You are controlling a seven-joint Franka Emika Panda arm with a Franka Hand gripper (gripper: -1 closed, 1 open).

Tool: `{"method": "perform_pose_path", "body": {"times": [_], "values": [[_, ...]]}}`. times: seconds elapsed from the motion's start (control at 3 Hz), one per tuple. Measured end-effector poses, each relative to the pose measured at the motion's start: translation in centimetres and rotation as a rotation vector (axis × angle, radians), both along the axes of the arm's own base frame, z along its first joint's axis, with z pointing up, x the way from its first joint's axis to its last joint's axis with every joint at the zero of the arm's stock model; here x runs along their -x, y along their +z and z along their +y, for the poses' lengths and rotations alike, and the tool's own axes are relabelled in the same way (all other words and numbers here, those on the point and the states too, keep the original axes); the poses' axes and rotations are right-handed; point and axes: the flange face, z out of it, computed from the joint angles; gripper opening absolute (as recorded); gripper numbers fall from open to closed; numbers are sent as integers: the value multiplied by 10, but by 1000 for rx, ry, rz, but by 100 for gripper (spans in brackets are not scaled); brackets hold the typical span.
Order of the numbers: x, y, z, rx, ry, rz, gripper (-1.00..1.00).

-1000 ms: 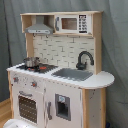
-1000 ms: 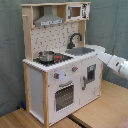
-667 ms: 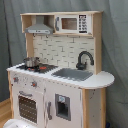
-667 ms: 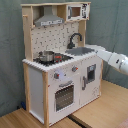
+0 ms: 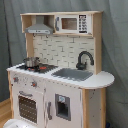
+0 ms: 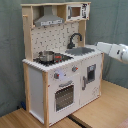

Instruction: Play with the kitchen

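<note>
The kitchen (image 5: 55, 85) (image 6: 60, 75) is a tall white and light-wood toy that shows in both exterior views. It has a grey hood (image 5: 39, 29), a black faucet (image 5: 84, 59) over a sink (image 5: 74, 74), and a small pot (image 6: 46, 56) on the stovetop. Lower down are knobs (image 6: 56, 76) and a windowed oven door (image 6: 64, 96). My white arm (image 6: 114, 51) reaches in from the second exterior view's right at counter height. The gripper (image 6: 99, 47) is at the counter's sink end. The first exterior view does not show the gripper.
A grey curtain (image 5: 115, 45) hangs behind the kitchen. The kitchen stands on a wooden tabletop (image 6: 100, 112). A microwave (image 5: 72, 23) sits in the top shelf. A white rounded shape (image 5: 20, 123) shows at the first exterior view's bottom edge.
In the second exterior view the arm has risen slightly at the kitchen's sink end. The kitchen itself looks unchanged.
</note>
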Motion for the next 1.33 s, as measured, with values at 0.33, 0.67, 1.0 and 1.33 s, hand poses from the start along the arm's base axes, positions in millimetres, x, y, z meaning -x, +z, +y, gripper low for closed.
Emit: {"method": "perform_pose_path", "body": {"times": [0.33, 0.67, 1.0, 1.33], "values": [[-7, 20, -6, 56, 24, 12, 100], [-15, 37, -12, 111, 49, 20, 100], [-26, 48, -16, 162, 69, 27, 100], [-44, 59, -22, 216, 89, 33, 100]]}}
